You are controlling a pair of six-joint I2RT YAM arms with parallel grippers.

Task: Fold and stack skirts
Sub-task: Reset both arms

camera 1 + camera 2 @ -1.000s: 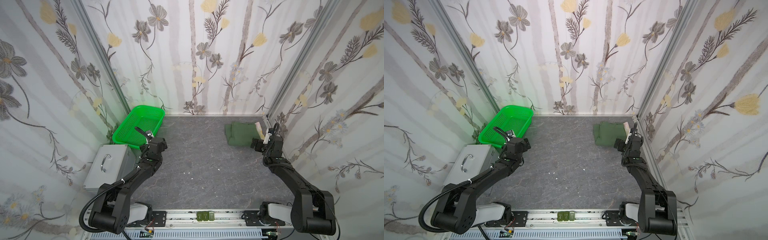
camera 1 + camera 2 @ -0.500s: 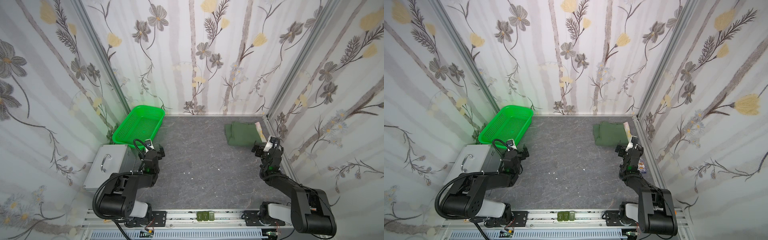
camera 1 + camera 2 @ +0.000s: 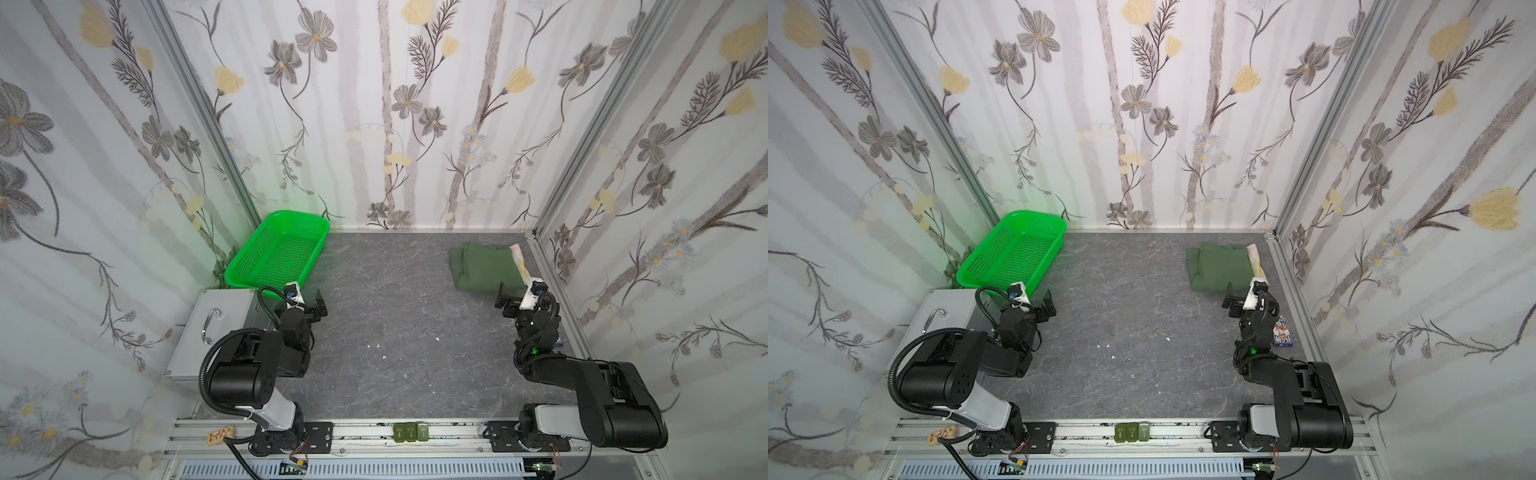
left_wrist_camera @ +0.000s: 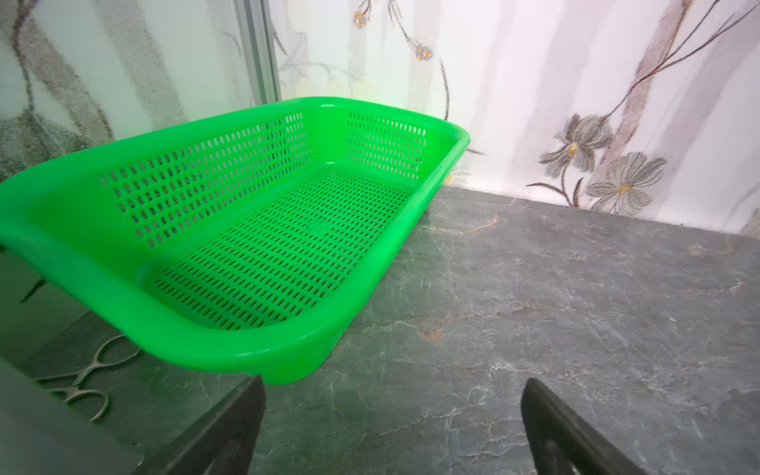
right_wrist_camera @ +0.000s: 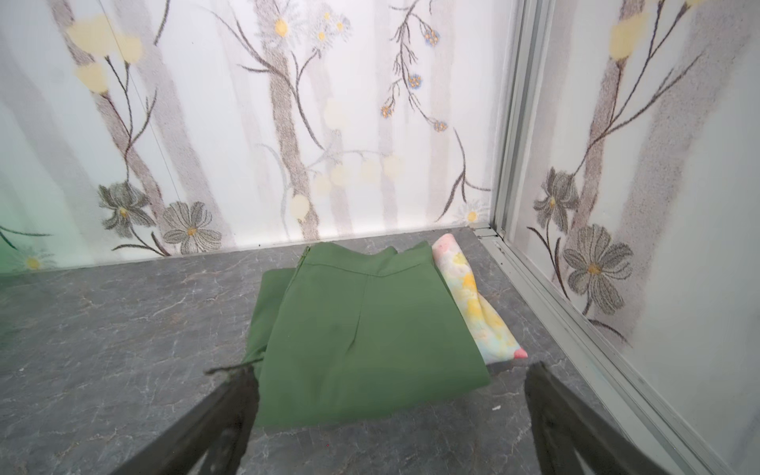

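Left tool [image 4: 390, 415] and right tool [image 5: 390, 395] are spread wide, empty; the green skirt [image 5: 362, 325], stacked askew on the pastel skirt [image 5: 473, 304], could be snagged by the latter tool

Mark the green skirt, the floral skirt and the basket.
green skirt [image 5: 362, 329]: right wrist view, middle of top fold.
floral skirt [image 5: 469, 288]: right wrist view, exposed strip.
basket [image 4: 164, 325]: left wrist view, near rim.
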